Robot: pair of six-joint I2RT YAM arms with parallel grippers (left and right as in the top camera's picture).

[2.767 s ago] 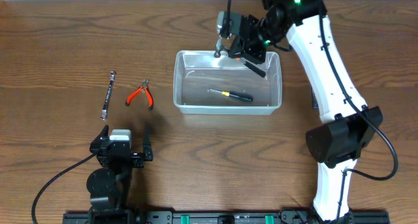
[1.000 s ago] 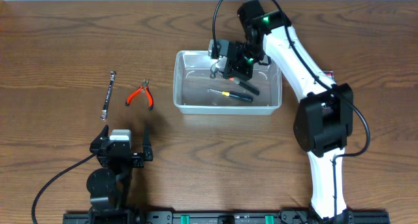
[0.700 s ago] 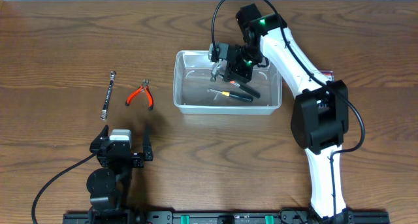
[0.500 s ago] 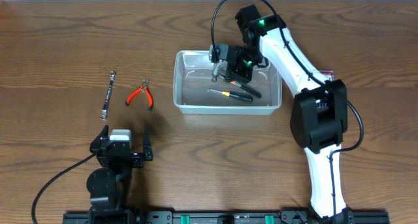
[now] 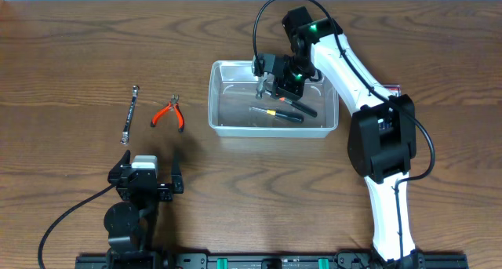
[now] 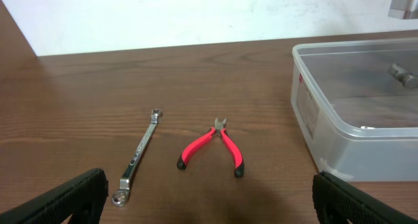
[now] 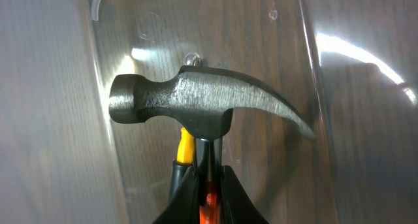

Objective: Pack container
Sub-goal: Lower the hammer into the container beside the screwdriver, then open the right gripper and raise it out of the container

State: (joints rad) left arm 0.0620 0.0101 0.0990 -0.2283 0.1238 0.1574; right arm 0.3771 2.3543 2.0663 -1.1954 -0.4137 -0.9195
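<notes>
My right wrist view shows the right gripper (image 7: 208, 173) clamped on the hammer (image 7: 196, 101); overhead places it at the container's (image 5: 273, 131) twelve o'clock. Left gripper (image 6: 209, 198) stands wide apart.

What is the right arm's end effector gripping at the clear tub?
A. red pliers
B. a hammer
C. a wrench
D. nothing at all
B: the right wrist view shows a hammer clamped in the right end effector by its handle, while the wrench and the red pliers lie untouched on the table.
</notes>
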